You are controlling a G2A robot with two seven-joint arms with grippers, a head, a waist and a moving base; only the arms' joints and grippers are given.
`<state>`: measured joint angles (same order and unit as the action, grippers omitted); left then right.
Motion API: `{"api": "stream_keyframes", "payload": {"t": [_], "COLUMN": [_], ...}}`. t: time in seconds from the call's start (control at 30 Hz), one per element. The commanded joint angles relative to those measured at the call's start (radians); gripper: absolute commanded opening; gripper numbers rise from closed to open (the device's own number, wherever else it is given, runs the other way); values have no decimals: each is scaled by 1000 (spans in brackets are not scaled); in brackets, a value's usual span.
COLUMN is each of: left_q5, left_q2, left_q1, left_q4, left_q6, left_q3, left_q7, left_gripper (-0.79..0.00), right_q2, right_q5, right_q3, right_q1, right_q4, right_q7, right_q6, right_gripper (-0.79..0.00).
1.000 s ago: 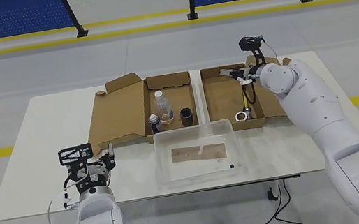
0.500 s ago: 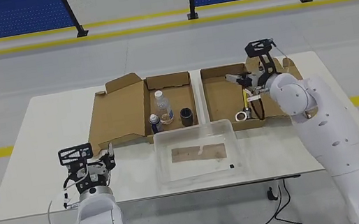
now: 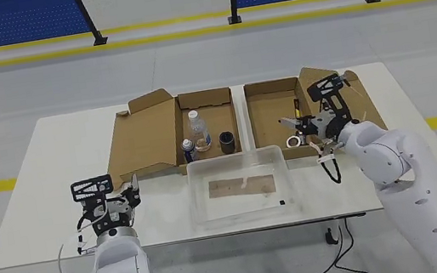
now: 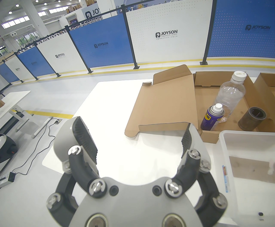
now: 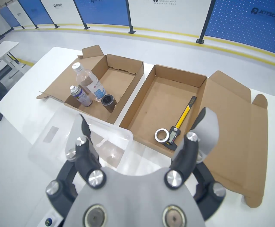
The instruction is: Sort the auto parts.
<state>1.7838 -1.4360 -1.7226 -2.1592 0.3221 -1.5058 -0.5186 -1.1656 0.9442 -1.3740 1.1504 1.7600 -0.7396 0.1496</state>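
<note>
Left gripper [image 4: 137, 137] hangs released, jaws wide, over the table [image 3: 40, 208], near left corner; right gripper [image 5: 144, 117] is likewise spread and empty where clear bin [image 3: 196, 193] meets right box [image 5: 180, 76]; 1 small dark piece [image 3: 282, 203] lies in the bin's near corner; the ring or caliper is probably the next pick; descend squarely, close low; beyond, the ring [image 5: 162, 135] lies just beside the caliper [image 5: 181, 120] in that box.
</note>
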Motion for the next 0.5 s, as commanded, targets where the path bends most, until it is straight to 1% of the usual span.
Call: {"api": "stream_keyframes", "payload": {"t": [0.0, 0.47], "left_q5": [0, 0], "left_q2": [0, 0], "left_q1": [0, 0], "left_q4": [0, 0], "left_q6": [0, 0], "left_q3": [0, 0], "left_q7": [0, 0], "left_gripper": [0, -1], "right_q2": [3, 4], "right_q5": [22, 29], "right_q3": [-7, -8], "right_q1": [8, 10], "right_q4": [10, 14], "right_q7": [-15, -19], "right_q6": [6, 2], "right_gripper": [0, -1]}}
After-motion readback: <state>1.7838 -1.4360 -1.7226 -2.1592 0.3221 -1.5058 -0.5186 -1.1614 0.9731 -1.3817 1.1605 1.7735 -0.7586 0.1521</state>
